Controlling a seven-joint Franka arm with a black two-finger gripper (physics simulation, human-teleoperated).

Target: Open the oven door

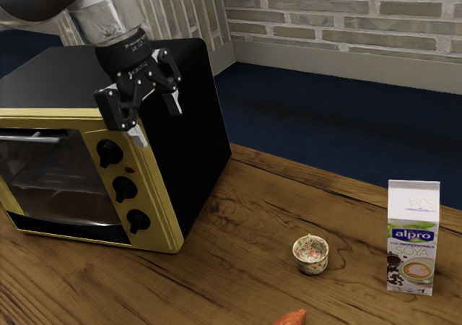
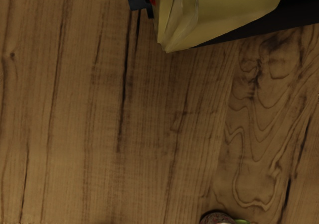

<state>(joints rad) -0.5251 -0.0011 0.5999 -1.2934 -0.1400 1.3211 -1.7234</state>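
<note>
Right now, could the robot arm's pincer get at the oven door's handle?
Probably, though it would have to move across first: the pincer is open, and nothing visible seems to block the handle.

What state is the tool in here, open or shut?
Open: in the exterior view, the two fingers of the tool stand well apart, with nothing gripped between them.

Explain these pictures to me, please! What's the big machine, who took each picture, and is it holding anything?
The machine is a robot arm. Its hand is a black gripper with two fingers, standing apart and holding nothing. Its job is opening the door of the yellow-and-black oven.

One camera watches from the arm's side. The other rides on its hand, looking down at the wooden table.

Also on the table are a small patterned cup, a soya carton and something orange, partly cut off.
</note>
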